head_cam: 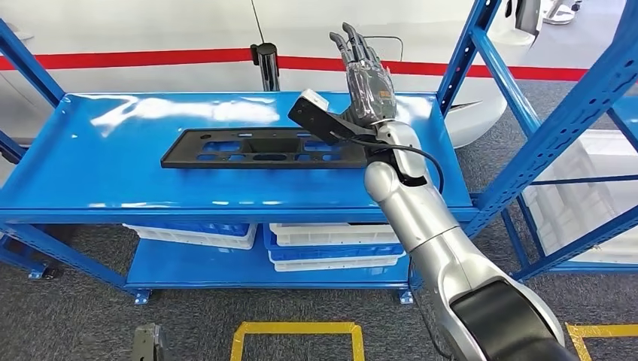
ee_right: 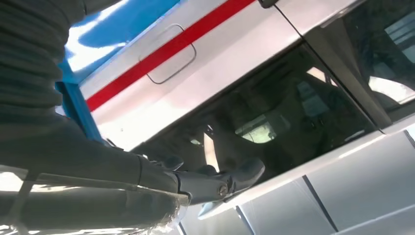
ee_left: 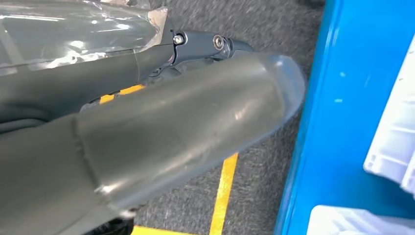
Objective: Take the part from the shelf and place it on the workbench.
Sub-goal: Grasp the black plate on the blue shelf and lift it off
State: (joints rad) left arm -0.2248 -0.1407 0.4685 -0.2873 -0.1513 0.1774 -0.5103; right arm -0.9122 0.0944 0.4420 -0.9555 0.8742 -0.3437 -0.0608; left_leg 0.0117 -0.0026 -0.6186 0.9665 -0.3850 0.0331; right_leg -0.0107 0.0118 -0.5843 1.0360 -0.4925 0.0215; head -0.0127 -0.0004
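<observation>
Now: right hand [head_cam: 369, 83] released, fingers spread, hovering at the part's [head_cam: 263, 147] 3 o'clock end | risk: one-end grasp tips long part off the shelf [head_cam: 113, 150] | left hand state: cannot tell

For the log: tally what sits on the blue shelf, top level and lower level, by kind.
Flat black plastic part with cut-outs, top level: 1
White plastic bins, lower level: 3
Blue plastic bins, lower level: 2
Total: 6
</observation>
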